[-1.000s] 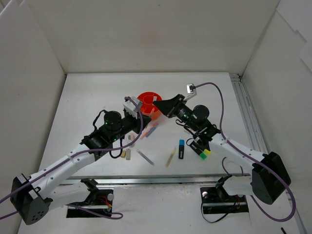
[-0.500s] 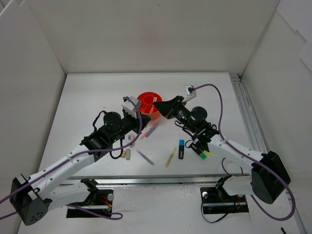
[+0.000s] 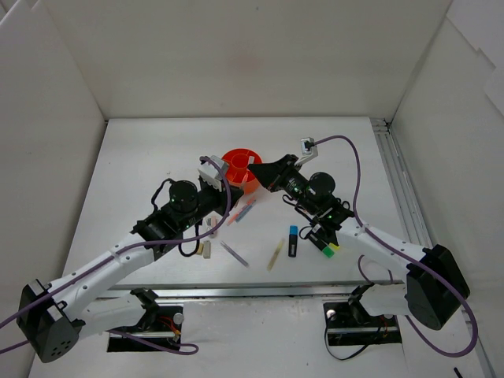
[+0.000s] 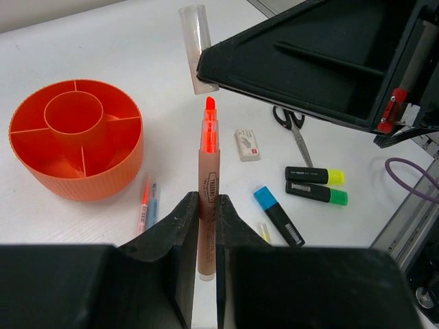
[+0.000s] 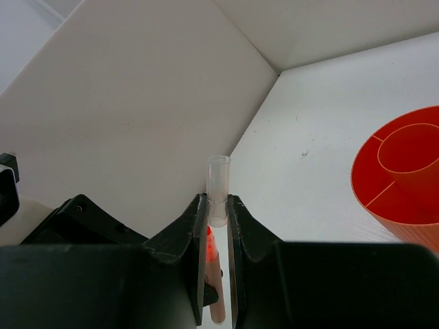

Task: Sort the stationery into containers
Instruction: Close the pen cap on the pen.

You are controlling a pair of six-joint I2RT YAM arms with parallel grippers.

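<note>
— Top view?
— Organiser (image 3: 235, 161) sits mid-table; highlighters (image 3: 293, 242) lie loose nearer the bases.
— Left wrist?
— My left claw (image 4: 207, 202) is clenched on an orange pen (image 4: 208, 171), tip outward.
— Right wrist?
— My right claw (image 5: 217, 203) grips a clear cap (image 5: 218, 175) just above that tip.

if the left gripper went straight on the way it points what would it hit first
Its orange-tipped pen would likely meet the clear cap in the right gripper first; depth is unclear.
</note>
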